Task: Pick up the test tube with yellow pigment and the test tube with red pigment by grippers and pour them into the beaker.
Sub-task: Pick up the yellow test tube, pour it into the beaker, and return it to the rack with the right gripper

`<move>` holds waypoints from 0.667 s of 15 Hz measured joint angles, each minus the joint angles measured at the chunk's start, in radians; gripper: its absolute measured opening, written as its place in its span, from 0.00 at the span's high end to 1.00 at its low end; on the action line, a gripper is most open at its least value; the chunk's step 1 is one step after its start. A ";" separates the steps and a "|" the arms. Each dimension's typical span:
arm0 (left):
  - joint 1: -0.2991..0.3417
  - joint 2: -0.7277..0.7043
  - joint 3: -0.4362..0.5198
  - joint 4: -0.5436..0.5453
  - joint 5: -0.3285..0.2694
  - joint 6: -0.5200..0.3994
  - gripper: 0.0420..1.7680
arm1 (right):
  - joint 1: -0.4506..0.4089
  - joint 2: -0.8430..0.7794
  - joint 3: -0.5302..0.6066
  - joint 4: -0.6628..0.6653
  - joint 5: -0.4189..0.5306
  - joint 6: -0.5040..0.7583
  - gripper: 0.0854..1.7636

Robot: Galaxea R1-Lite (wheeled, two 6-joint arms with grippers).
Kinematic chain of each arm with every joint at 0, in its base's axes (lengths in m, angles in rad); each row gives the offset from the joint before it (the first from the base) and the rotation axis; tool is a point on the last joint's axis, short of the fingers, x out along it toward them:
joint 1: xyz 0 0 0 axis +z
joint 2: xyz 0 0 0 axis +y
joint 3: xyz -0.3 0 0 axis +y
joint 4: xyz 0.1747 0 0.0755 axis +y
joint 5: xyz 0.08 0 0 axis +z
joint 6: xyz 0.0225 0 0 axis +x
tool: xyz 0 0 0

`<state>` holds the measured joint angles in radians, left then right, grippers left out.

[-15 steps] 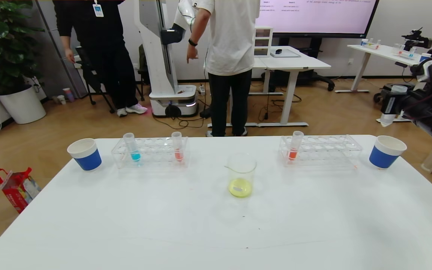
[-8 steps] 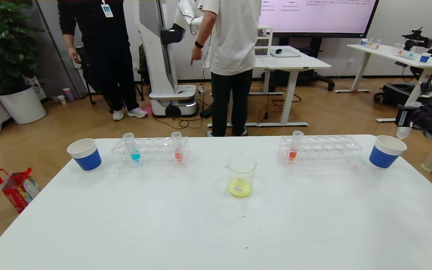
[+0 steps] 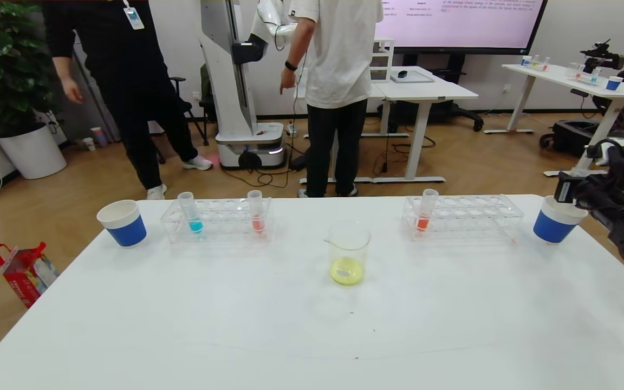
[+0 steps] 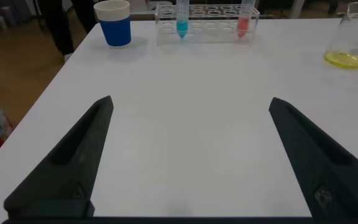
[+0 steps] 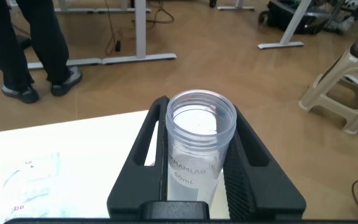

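The beaker (image 3: 348, 252) stands mid-table with yellow liquid at its bottom; it also shows in the left wrist view (image 4: 352, 34). The test tube with red pigment (image 3: 257, 212) stands in the left rack (image 3: 220, 219) and shows in the left wrist view (image 4: 245, 15). My right gripper (image 3: 567, 194) is at the table's far right, over the right paper cup (image 3: 557, 221). It is shut on a clear, empty-looking test tube (image 5: 199, 149). No tube with yellow liquid is in view. My left gripper (image 4: 191, 102) is open and empty above the table's left part.
A blue-liquid tube (image 3: 190, 212) stands in the left rack. An orange-red tube (image 3: 426, 211) stands in the right rack (image 3: 463, 216). A second paper cup (image 3: 122, 222) stands at the far left. People and another robot stand beyond the table.
My right gripper has come down and in with the clear tube, from above the floor at the right to the right paper cup. The people behind have shifted.
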<state>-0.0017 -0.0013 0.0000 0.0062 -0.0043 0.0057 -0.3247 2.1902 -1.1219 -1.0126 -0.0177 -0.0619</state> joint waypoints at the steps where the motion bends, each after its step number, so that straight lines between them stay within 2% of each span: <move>1: 0.000 0.000 0.000 0.000 0.000 0.000 0.01 | 0.000 0.009 0.003 -0.001 0.001 0.001 0.75; 3: 0.000 0.000 0.000 0.000 0.000 0.000 0.01 | -0.002 0.020 0.006 -0.001 0.000 0.023 0.72; 4: 0.000 0.000 0.000 0.000 0.000 0.000 0.01 | -0.001 0.023 0.006 -0.002 0.000 0.034 0.61; 5: 0.000 0.000 0.000 0.000 0.000 0.000 0.01 | -0.001 0.026 0.005 -0.005 -0.001 0.036 0.42; 6: 0.000 0.000 0.000 0.000 0.000 0.000 0.01 | -0.001 0.027 0.003 -0.017 -0.001 0.035 0.19; 7: 0.000 0.000 0.000 0.000 0.000 0.000 0.01 | -0.001 0.029 0.003 -0.033 -0.002 0.034 0.05; 8: 0.000 0.000 0.000 0.000 0.000 0.000 0.01 | 0.000 0.029 0.005 -0.044 -0.003 0.034 0.02; 10: 0.000 0.000 0.000 0.000 0.000 0.000 0.01 | 0.005 0.030 0.007 -0.054 -0.001 0.033 0.02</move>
<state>-0.0017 -0.0013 0.0000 0.0062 -0.0043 0.0062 -0.3198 2.2198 -1.1147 -1.0666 -0.0187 -0.0291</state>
